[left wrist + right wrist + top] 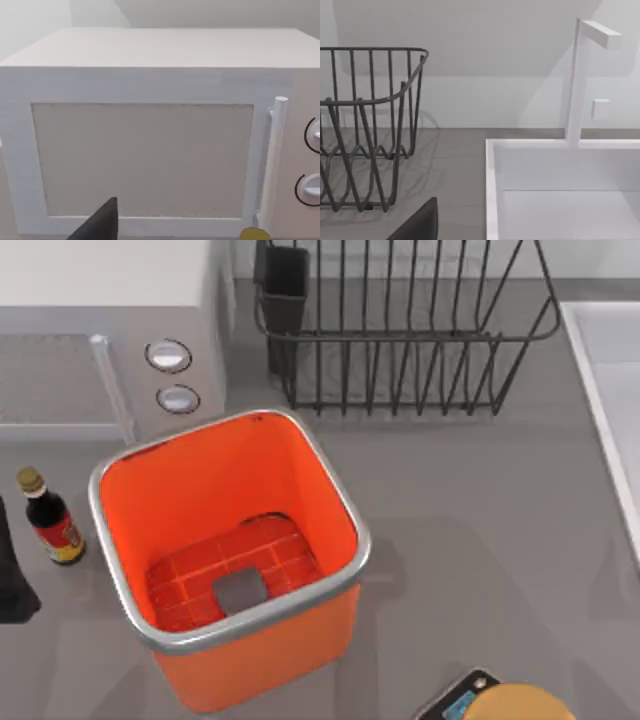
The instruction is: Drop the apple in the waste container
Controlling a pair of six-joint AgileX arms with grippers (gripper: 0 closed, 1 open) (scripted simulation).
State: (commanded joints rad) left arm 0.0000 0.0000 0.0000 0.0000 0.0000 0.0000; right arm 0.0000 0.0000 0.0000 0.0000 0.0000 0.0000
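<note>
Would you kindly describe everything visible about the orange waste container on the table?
The waste container is a large square orange bin, plastic by its look, with rounded corners and a silver-grey rim. It stands upright and open on the grey table, left of centre in the top view, turned slightly askew. Its gridded orange floor carries a grey square; nothing else lies inside. The microwave stands just behind it, the sauce bottle to its left; neither clearly touches it.

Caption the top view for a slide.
Empty orange waste container mid-table, between microwave, black wire rack and sauce bottle.
</note>
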